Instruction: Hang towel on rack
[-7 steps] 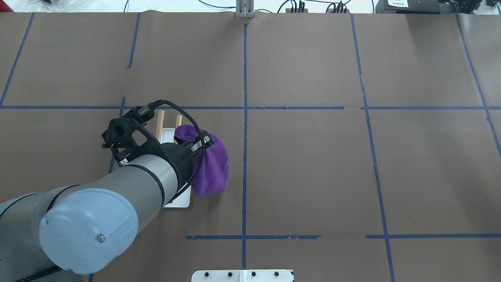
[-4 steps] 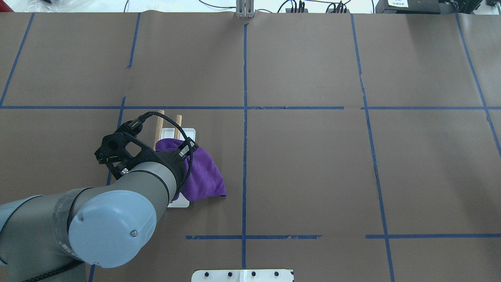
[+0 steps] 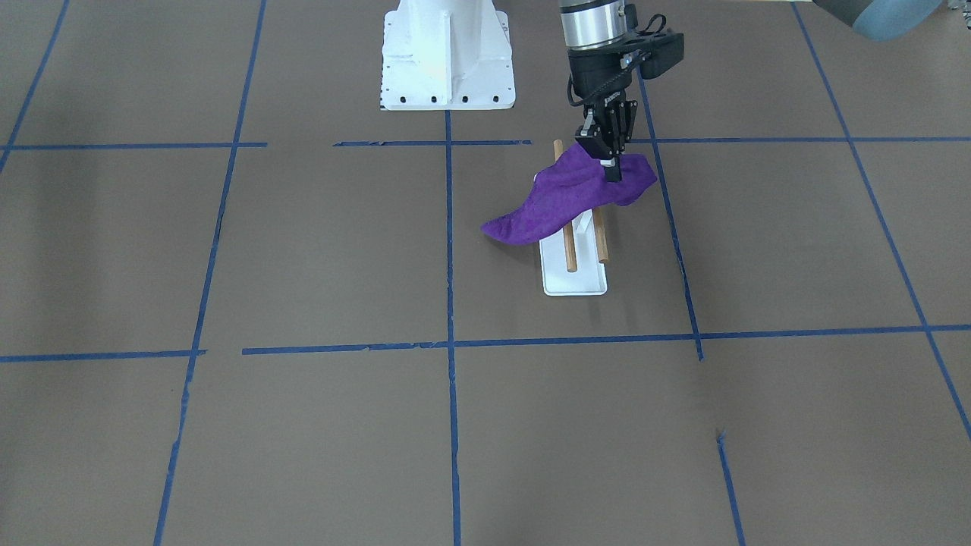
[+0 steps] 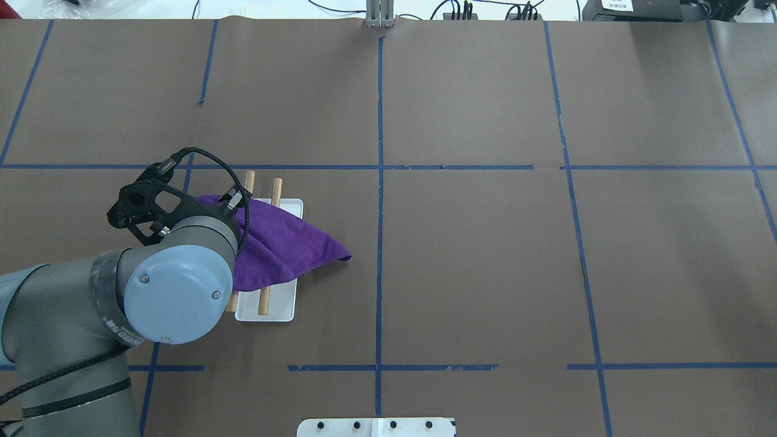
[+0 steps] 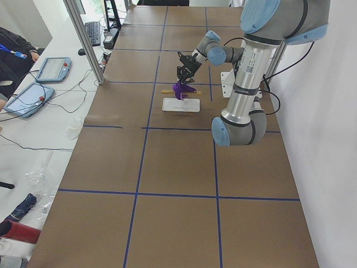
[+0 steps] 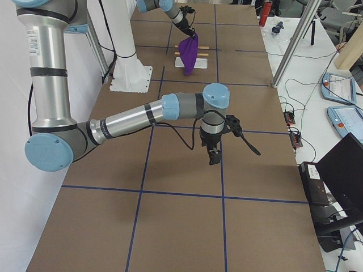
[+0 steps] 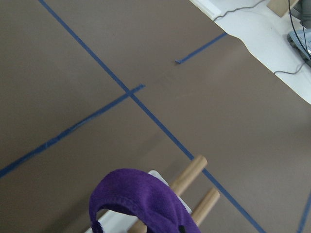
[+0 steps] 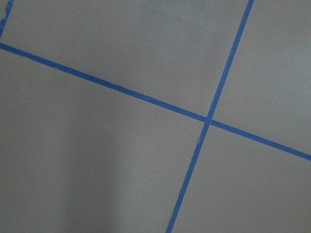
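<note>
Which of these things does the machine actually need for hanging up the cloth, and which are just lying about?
Part of the job: towel, rack, left claw gripping the towel.
Just lying about: white pedestal, tablet, keyboard, laptop.

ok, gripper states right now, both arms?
Left gripper: closed, holding the towel over the rack.
Right gripper: empty; seen only from the side view, cannot tell whether open or closed.

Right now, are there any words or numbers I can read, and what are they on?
No text here can be read.
Box label: too small.
Arm band print: blurred.
Arm sticker: too small.
</note>
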Robot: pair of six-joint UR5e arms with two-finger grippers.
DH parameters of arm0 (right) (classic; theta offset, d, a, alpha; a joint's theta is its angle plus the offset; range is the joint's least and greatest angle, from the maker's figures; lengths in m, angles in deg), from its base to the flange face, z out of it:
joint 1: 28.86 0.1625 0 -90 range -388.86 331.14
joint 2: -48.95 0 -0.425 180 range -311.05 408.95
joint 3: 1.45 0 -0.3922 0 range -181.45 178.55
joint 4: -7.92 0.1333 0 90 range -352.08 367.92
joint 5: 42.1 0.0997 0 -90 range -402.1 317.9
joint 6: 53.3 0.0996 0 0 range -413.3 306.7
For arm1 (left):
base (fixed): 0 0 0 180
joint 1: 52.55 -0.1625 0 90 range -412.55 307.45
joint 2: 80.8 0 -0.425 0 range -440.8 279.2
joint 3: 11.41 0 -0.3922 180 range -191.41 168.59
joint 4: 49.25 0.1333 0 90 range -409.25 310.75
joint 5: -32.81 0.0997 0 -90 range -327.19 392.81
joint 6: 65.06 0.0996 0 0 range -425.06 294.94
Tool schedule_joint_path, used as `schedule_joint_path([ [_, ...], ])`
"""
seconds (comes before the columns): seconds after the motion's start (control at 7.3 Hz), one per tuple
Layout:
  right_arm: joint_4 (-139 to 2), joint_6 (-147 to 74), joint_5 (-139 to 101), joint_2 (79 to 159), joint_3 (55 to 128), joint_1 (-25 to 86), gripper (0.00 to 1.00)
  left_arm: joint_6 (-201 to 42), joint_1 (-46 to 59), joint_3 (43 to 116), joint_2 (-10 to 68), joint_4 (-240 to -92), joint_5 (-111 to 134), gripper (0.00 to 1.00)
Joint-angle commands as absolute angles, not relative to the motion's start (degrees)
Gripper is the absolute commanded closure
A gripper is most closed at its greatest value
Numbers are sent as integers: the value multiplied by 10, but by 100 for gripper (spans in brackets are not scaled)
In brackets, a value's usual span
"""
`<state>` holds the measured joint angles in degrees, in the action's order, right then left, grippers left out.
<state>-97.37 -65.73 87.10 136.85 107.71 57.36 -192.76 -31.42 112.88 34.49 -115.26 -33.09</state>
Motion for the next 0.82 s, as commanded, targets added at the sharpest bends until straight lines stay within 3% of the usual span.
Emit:
schedule_joint_path([
  [0.0, -974, -656, 871, 1361, 1082, 574, 0, -1928, -301, 1080, 340, -1153, -331, 100],
  [0.41, -973, -660, 871, 1354, 1082, 574, 0, -1911, -301, 1044, 339, -1160, -332, 100],
  [0.55, -974, -660, 871, 1354, 1082, 574, 0, -1864, -298, 1050, 343, -1160, -335, 76],
  [0.68, -974, -660, 871, 1354, 1082, 574, 0, -1807, -283, 1063, 339, -1160, -367, 1],
])
